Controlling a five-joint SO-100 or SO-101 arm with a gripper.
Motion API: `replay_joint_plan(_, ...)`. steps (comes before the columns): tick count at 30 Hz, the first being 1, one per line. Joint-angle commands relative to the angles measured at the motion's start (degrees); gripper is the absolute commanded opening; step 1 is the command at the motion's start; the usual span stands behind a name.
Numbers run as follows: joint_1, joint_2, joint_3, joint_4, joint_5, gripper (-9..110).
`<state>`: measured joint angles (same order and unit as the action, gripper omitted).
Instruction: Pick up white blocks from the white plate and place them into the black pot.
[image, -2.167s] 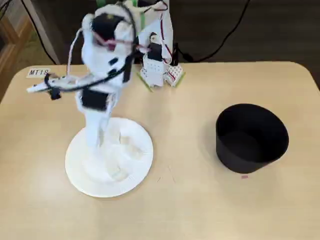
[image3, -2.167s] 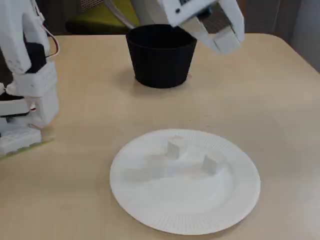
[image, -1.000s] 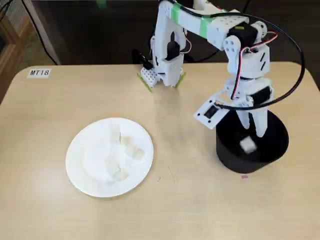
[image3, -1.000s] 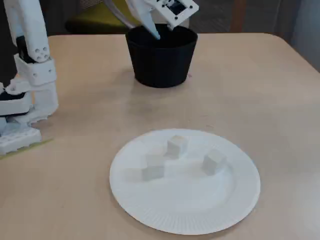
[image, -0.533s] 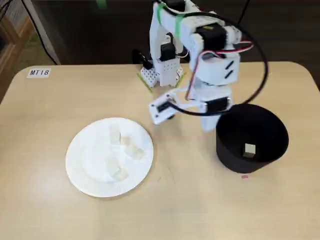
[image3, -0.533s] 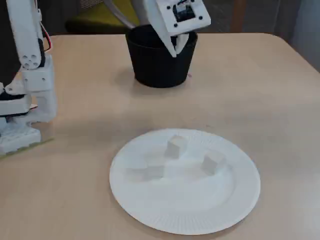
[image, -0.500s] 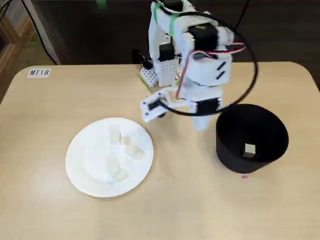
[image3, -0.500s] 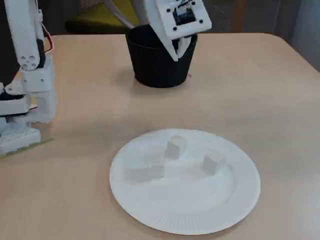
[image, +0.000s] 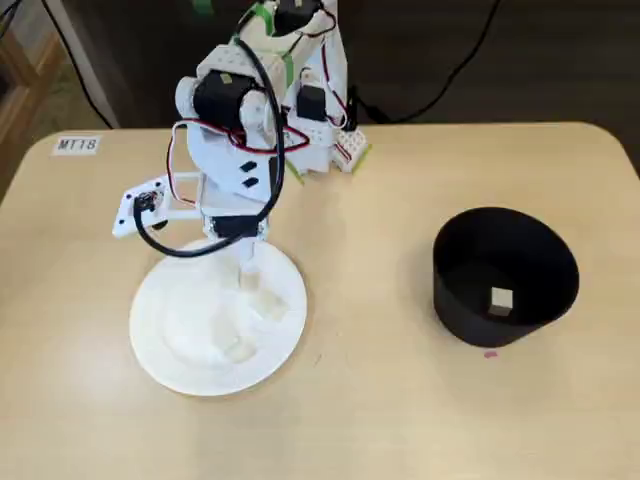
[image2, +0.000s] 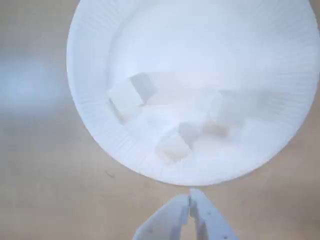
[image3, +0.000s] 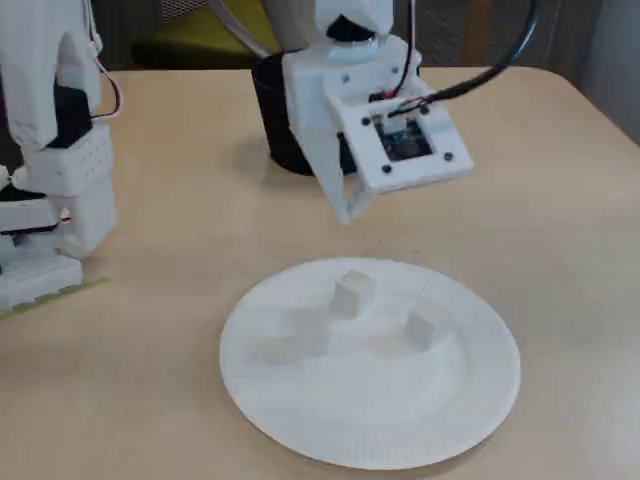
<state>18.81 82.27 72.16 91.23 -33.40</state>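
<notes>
The arm is bent forward over the table (image: 380, 400), and its gripper (image2: 190, 200) hangs above the near rim of the white plate (image2: 95, 125) as the wrist view has it. The two fingertips are pressed together, tip to tip, with nothing between them. The claw is empty.

Three white blocks (image3: 352, 293) lie on the plate in a fixed view: one toward the far side, one to the right (image3: 425, 326), one to the left (image3: 297, 341), all apart from each other. They blur into the plate in the wrist view, pale on pale, hard to separate.

Over on the right in a fixed view stands the black pot (image: 505, 278), well apart from the plate. One pale block (image: 501, 300) already sits on its floor. In a fixed view the pot (image3: 275, 130) shows only partly, behind the arm's wrist.
</notes>
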Motion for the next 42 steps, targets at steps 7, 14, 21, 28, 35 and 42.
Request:
replay_joint_plan(7,1.76,-2.02,-2.72,-2.99,-12.04,-2)
replay_joint_plan(14,2.20,-2.90,-3.34,-7.38,-25.49,-2)
replay_joint_plan(21,2.46,-6.86,-3.69,-7.03,-29.27,36)
replay_joint_plan(28,2.81,-9.14,-4.22,-9.84,-29.88,39)
replay_joint_plan(35,3.52,-15.73,-11.43,-9.49,-32.52,32)
replay_joint_plan(42,5.10,-19.78,-14.50,-9.40,-34.98,31)
